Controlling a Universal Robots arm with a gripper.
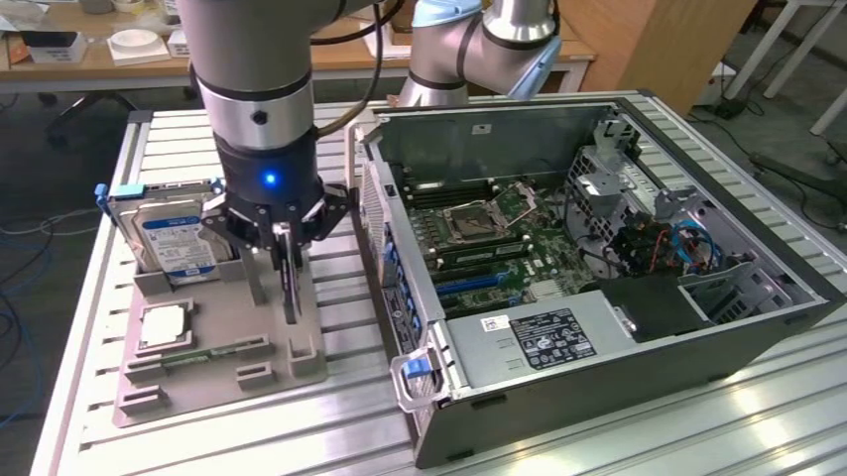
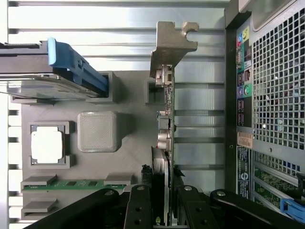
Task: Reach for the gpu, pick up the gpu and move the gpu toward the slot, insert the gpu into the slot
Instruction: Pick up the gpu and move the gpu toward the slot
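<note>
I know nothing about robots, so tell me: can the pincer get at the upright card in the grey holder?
Looks like yes: the pincer straddles the top edge of the gpu, seemingly closed on it, with nothing in between.

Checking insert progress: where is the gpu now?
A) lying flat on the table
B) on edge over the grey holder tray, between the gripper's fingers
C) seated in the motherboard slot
B: the gpu stands on edge over the grey holder tray, the gripper closed on it, outside the computer case.
</note>
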